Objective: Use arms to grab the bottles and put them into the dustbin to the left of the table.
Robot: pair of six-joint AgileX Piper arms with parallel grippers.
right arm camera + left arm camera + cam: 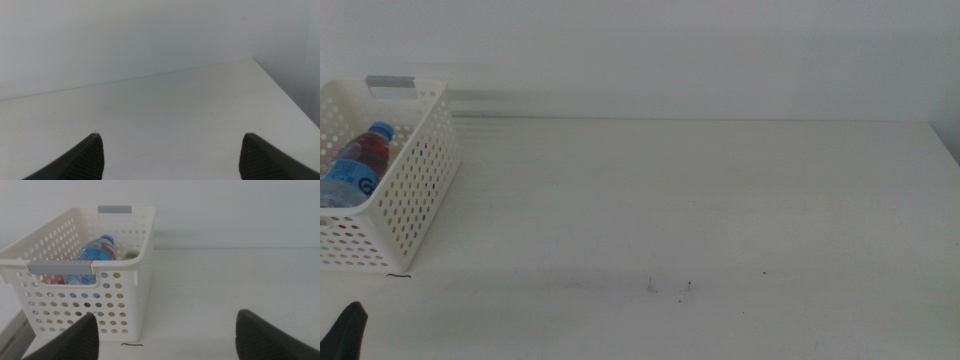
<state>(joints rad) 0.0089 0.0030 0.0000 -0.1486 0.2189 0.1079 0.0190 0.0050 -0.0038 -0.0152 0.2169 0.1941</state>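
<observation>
The white perforated dustbin (pixel 415 185) stands at the table's left edge, and the clear water bottle (pixel 360 165) with a blue cap lies inside it. In the left wrist view the same dustbin (pixel 125 287) holds the water bottle (pixel 95 252), with a yellow and a red container partly hidden beneath it. My left gripper (pixel 167 332) is open and holds nothing, a short way in front of the dustbin; only its dark tip (pixel 348 330) shows at the middle view's bottom left. My right gripper (pixel 170 155) is open over bare tabletop, out of the middle view.
The white table (pixel 700 200) carries a few tiny dark specks (pixel 670 288) near the front. A plain white wall rises behind it. The table's right edge (pixel 285 95) shows in the right wrist view.
</observation>
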